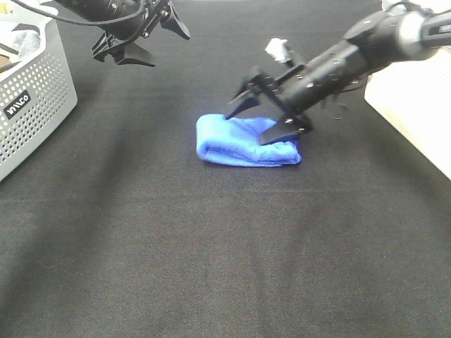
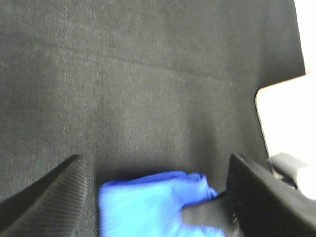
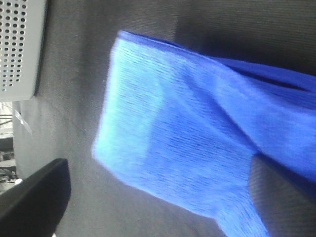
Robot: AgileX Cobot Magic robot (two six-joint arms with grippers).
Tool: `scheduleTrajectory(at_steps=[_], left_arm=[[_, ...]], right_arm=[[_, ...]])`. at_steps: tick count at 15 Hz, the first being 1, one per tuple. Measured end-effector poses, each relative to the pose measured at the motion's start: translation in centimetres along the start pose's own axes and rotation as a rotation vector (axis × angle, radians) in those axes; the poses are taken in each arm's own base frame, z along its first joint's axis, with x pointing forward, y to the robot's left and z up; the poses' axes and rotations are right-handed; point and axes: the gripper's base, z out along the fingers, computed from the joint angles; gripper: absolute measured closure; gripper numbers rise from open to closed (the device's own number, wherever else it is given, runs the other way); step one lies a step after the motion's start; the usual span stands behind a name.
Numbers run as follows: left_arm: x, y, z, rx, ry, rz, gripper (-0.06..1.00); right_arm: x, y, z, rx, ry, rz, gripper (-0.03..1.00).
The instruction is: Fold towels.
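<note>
Blue towel [image 1: 243, 143] under right gripper [image 1: 262, 116]; jaws spread; arm angled down.

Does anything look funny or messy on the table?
Nothing much stands out. The blue towel lies folded on the black cloth, a bit lumpy, with one edge gaping open in the right wrist view. The right gripper is open over it.

At the far left edge of your work area stands a grey perforated basket [image 1: 32, 105], resting on the black cloth-covered table [image 1: 211, 246]. At the right edge, note a pale, light-coloured surface [image 1: 416, 113] adjoining the black cloth.
</note>
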Motion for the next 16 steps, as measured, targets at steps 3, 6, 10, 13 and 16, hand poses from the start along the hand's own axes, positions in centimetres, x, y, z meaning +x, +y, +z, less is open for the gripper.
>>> scheduleTrajectory(at_steps=[3, 6, 10, 13, 16], left_arm=[[0.1, 0.0, 0.0, 0.0, 0.006, 0.0, 0.2], [0.3, 0.0, 0.0, -0.003, 0.034, 0.006, 0.2], [0.4, -1.2, -2.5, -0.032, 0.081, 0.173, 0.2], [0.8, -2.2, -6.0, -0.126, 0.158, 0.308, 0.2], [1.4, -3.8, -10.4, -0.25, 0.202, 0.439, 0.2]], right_arm=[[-0.2, -2.1, -2.0, 0.007, -0.008, 0.053, 0.05], [-0.2, -2.8, -3.0, 0.056, 0.005, 0.033, 0.05], [-0.7, 0.6, -8.1, 0.216, -0.06, -0.071, 0.05], [-0.1, 4.1, -11.9, 0.236, -0.061, -0.107, 0.05], [1.2, 7.1, -15.3, 0.274, -0.058, -0.1, 0.05]])
